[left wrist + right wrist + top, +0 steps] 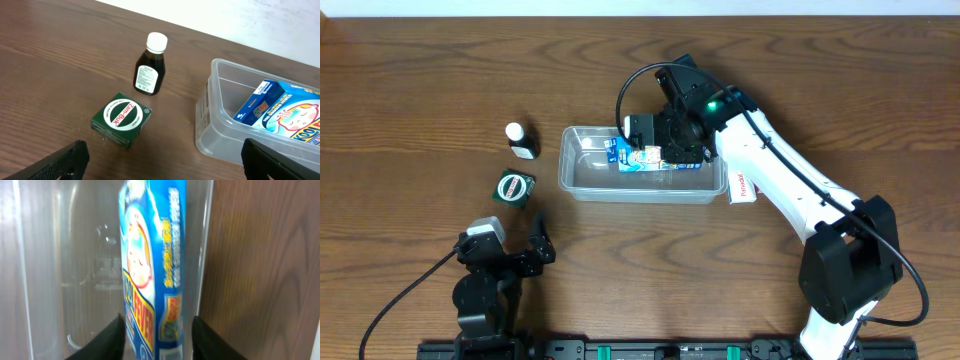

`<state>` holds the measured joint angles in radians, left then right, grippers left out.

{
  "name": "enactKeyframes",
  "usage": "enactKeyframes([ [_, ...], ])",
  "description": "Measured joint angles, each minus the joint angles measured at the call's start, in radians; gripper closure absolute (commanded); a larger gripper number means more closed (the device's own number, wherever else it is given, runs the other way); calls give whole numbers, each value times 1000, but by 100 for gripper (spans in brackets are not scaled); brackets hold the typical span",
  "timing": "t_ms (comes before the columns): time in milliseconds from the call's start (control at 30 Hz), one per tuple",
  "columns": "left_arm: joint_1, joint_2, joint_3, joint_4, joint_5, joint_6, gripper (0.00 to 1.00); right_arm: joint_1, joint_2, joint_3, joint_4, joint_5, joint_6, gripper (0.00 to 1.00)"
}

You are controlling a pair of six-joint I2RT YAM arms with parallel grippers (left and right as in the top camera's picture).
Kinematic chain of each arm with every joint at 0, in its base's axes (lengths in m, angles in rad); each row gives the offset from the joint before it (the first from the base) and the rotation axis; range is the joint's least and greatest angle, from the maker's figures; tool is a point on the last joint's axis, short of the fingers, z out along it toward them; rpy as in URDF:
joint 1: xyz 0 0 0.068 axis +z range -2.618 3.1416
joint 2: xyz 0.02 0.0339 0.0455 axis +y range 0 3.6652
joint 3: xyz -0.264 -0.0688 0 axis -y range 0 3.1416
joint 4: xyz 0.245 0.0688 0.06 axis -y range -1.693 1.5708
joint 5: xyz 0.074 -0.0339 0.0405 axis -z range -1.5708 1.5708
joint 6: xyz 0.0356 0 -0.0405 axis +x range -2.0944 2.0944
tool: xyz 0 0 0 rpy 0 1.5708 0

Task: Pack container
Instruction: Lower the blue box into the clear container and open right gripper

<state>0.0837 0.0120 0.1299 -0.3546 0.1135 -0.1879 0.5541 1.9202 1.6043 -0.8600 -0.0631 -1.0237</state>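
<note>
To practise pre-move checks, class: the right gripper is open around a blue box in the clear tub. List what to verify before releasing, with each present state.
1. The blue box is inside the container walls: ok.
2. The right gripper is shut on the blue box: not ok, open around it.
3. The box rests on the container floor: cannot tell.
4. The left gripper is open and empty: ok.
5. The green box and bottle are packed: not ok, both on the table outside the container.

On your bench (410, 90) the container (582, 180) sits about midway. A box (638, 157) stands on edge inside it, near the far wall, between the fingers of your right claw (157, 342). Left of the container stands a bottle (521, 140), with a small carton (514, 188) just nearer you.
</note>
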Motion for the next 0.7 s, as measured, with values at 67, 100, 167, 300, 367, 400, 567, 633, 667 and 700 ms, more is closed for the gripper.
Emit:
enactKeyframes([
  [67,0,0,0,0,0,0,2,1,0,0,-17,20,5,68],
  [100,0,0,0,0,0,0,2,2,0,0,-19,26,4,71],
  [167,0,0,0,0,0,0,2,5,0,0,-14,39,14,75],
  [300,0,0,0,0,0,0,2,14,0,0,31,41,51,80],
  [367,0,0,0,0,0,0,2,20,-1,0,52,32,82,81],
  [400,0,0,0,0,0,0,2,24,-2,0,61,23,99,82],
  [567,0,0,0,0,0,0,2,56,-14,0,140,-24,211,92],
  [633,0,0,0,0,0,0,2,65,-16,0,183,-34,277,93],
  [667,0,0,0,0,0,0,2,66,-16,0,203,-36,306,94],
  [700,0,0,0,0,0,0,2,65,-16,0,219,-39,338,95],
])
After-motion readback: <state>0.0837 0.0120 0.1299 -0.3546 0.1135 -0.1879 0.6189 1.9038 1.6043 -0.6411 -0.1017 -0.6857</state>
